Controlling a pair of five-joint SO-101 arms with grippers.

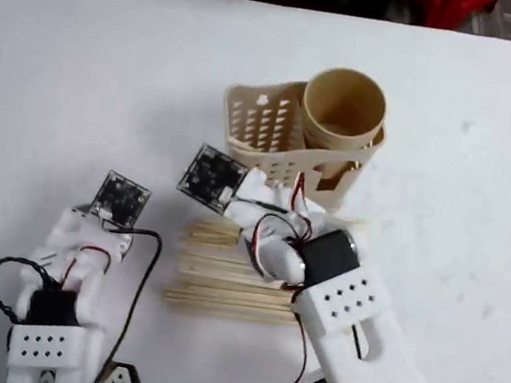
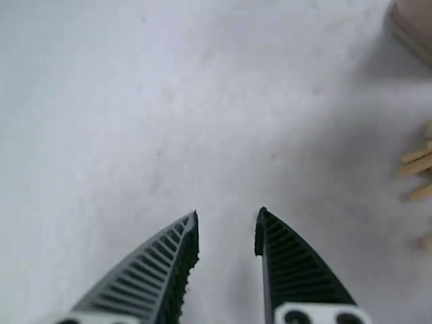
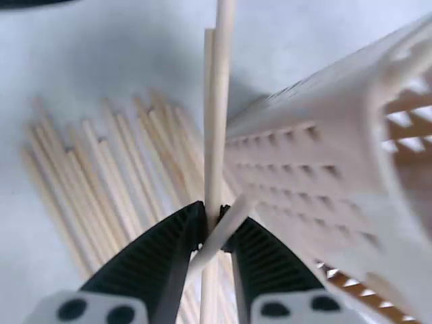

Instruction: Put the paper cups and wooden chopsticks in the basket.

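A cream perforated basket (image 1: 268,136) stands at the table's middle with a tan paper cup (image 1: 343,109) upright in its right end. Wooden chopsticks (image 1: 224,278) lie in a loose pile in front of it. My right gripper (image 3: 213,217) is shut on a few chopsticks (image 3: 217,115), which stick out past the fingertips beside the basket's wall (image 3: 317,169). The rest of the pile (image 3: 101,175) lies below on the table. My left gripper (image 2: 227,219) hangs open over bare table left of the pile, whose stick ends (image 2: 417,177) show at the side.
The right arm (image 1: 337,289) stretches from the front edge over the right end of the pile. The left arm (image 1: 73,271) sits at the front left with a black cable looped beside it. White table lies open to the left, right and behind the basket.
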